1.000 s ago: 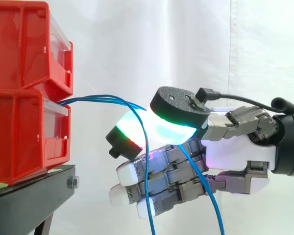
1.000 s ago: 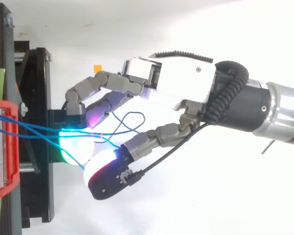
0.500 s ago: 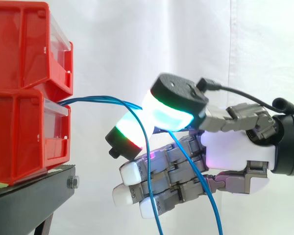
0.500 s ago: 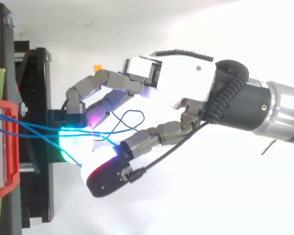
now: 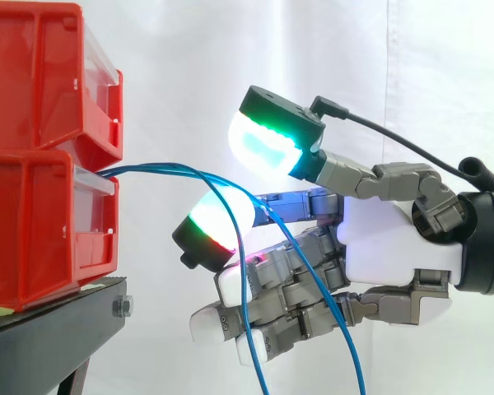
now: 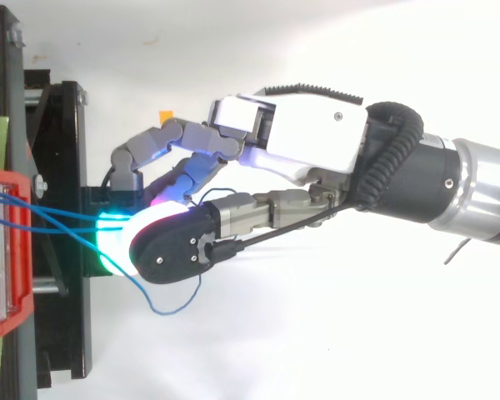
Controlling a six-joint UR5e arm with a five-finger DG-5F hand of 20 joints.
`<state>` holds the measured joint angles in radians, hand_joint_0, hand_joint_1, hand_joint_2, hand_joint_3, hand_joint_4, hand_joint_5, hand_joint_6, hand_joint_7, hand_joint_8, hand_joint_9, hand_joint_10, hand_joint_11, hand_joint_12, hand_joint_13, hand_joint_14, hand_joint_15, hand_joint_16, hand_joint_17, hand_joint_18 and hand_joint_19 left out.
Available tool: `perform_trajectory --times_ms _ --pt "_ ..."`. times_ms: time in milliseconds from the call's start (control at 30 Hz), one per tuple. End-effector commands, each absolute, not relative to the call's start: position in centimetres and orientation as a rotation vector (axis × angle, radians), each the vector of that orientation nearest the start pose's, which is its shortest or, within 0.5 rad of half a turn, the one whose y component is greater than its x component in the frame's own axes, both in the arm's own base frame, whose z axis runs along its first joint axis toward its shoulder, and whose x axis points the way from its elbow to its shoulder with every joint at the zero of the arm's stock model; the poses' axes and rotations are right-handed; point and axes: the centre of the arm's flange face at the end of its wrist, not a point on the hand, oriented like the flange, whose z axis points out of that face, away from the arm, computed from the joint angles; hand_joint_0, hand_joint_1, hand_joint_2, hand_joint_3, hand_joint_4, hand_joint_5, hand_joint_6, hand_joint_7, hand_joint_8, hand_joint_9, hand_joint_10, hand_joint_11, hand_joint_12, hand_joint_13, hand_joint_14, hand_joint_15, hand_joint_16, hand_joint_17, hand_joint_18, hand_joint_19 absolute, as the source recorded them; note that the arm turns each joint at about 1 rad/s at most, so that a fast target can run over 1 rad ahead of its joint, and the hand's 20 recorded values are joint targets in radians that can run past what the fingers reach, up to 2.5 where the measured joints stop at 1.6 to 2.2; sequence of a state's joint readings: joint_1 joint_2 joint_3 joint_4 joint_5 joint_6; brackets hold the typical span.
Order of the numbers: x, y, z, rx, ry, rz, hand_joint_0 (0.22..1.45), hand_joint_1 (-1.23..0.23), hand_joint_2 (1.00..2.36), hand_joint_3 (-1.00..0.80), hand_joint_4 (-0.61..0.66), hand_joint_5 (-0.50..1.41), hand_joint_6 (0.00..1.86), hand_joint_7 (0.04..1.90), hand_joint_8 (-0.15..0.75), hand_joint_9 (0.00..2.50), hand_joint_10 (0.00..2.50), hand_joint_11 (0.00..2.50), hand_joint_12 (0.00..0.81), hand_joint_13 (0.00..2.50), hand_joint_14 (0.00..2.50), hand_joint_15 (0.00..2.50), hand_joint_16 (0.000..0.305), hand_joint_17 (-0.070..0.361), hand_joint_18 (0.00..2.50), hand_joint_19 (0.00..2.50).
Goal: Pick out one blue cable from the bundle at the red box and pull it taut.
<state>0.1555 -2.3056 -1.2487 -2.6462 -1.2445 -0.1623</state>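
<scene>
Side view: nearest the camera, the blue cables [image 5: 173,168] leave the gap between the two stacked red bins on the left. They arc to the right, then drop steeply across the front of the hand [image 5: 395,247] and run out at the bottom edge. The hand reaches in from the right with its thumb [image 5: 267,144], glowing green and cyan, lifted high and well apart from the fingers. Nothing is clamped. One glowing fingertip [image 5: 214,226] points left just under the cables' bend, and the cables appear to lie over it. The lower fingers are loosely bent behind the hanging strands.

In the top view, a loop of blue cable [image 6: 168,312] hangs out on the near side of the thumb.

The upper bin [image 5: 41,74] sits on the lower bin [image 5: 41,230], which rests on the black stand [image 5: 58,329]. Farthest back is the white curtain [image 5: 230,66].
</scene>
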Motion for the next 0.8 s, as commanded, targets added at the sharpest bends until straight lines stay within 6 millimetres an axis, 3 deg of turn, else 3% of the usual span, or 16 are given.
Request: perform_trajectory --times_ms 0,500,700,733,767 --pt "76.30 -4.81 22.90 1.136 1.095 1.007 0.61 -0.42 1.00 -0.50 0.10 -0.12 0.76 1.13 0.240 1.02 0.02 0.38 0.310 0.79 0.01 0.21 0.047 0.105 0.69 0.48" --pt "76.28 -4.80 22.87 1.134 1.101 1.003 0.60 -0.69 1.02 -0.28 0.12 -0.16 0.85 1.12 0.262 0.94 0.02 0.42 0.322 0.76 0.01 0.23 0.049 0.111 0.65 0.48" --pt "76.33 -4.81 23.09 1.111 1.110 0.980 0.61 -0.77 1.01 -0.39 0.14 -0.17 0.86 1.07 0.258 0.92 0.01 0.41 0.321 0.75 0.01 0.22 0.050 0.112 0.65 0.47" --pt "76.30 -4.69 23.01 1.109 1.113 0.978 0.58 -0.73 1.00 -0.50 0.14 -0.17 0.86 1.07 0.254 0.94 0.02 0.42 0.321 0.75 0.01 0.23 0.050 0.112 0.66 0.48" --pt "76.34 -4.67 23.09 1.107 1.114 0.979 0.55 -0.66 1.00 -0.50 0.15 -0.16 0.86 1.05 0.258 0.95 0.02 0.41 0.324 0.76 0.01 0.22 0.051 0.114 0.66 0.48"
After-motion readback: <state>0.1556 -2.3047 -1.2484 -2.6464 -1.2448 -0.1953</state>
